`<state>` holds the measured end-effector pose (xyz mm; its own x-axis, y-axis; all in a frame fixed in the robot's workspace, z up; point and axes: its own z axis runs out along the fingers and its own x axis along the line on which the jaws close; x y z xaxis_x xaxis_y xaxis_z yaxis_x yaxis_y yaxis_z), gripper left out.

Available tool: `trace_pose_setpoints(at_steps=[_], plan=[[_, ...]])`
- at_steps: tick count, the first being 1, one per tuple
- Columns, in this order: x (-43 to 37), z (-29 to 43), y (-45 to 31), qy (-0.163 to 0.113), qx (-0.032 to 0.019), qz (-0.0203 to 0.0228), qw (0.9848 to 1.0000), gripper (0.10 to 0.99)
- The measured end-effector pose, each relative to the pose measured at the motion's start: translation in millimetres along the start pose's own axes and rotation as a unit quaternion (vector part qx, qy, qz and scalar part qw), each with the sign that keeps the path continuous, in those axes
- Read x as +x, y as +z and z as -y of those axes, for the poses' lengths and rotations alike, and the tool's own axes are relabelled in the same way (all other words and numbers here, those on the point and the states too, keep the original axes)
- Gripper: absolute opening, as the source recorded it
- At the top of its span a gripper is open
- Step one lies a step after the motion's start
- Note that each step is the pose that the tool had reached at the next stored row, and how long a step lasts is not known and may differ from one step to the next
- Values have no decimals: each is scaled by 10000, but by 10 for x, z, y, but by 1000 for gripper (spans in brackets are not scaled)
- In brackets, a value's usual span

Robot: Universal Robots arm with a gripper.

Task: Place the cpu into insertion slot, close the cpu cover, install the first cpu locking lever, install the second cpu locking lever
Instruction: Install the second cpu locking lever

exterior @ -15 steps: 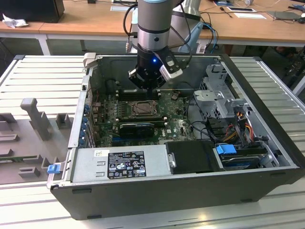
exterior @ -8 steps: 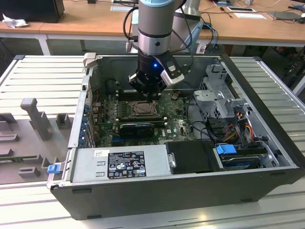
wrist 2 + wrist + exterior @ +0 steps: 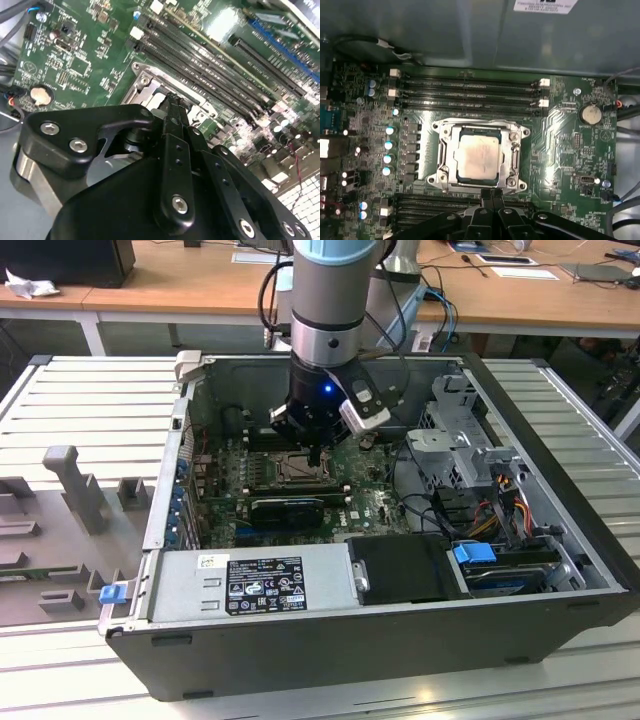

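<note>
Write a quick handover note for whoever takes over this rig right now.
Hand: fingers together, holding nothing, poised at the edge of the socket inside the open computer case.
The cpu sits in the socket on the motherboard.
The cpu cover lies flat around it, so placing and closing look done.
Locking levers: I cannot tell whether either is latched; check both.

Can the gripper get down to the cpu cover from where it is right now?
Probably yes. The gripper hangs just above the cpu cover, which lies flat around the cpu, with nothing between them.
</note>
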<state>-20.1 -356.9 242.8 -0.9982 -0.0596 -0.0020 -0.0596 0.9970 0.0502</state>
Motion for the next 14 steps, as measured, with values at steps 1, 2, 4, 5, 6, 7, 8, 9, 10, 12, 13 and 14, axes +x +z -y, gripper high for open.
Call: trace_pose_setpoints(at_steps=[1,2,4,5,6,7,8,9,10,12,13,14], plan=[[3,33,2,0,-25,2,10000,106],[6,48,5,-1,-34,2,10000,106],[38,72,13,-18,-40,1,10000,106],[58,79,15,-25,-41,1,10000,106],[79,85,17,-30,-41,1,10000,106],[107,91,18,-35,-41,1,10000,106],[140,95,20,-39,-42,1,10000,106],[185,98,21,-43,-43,0,10000,106],[231,99,22,-46,-43,0,10000,106],[295,98,25,-53,-44,0,10000,106],[338,96,34,-65,-45,0,10000,106],[358,96,50,-75,-45,-1,10000,106]])
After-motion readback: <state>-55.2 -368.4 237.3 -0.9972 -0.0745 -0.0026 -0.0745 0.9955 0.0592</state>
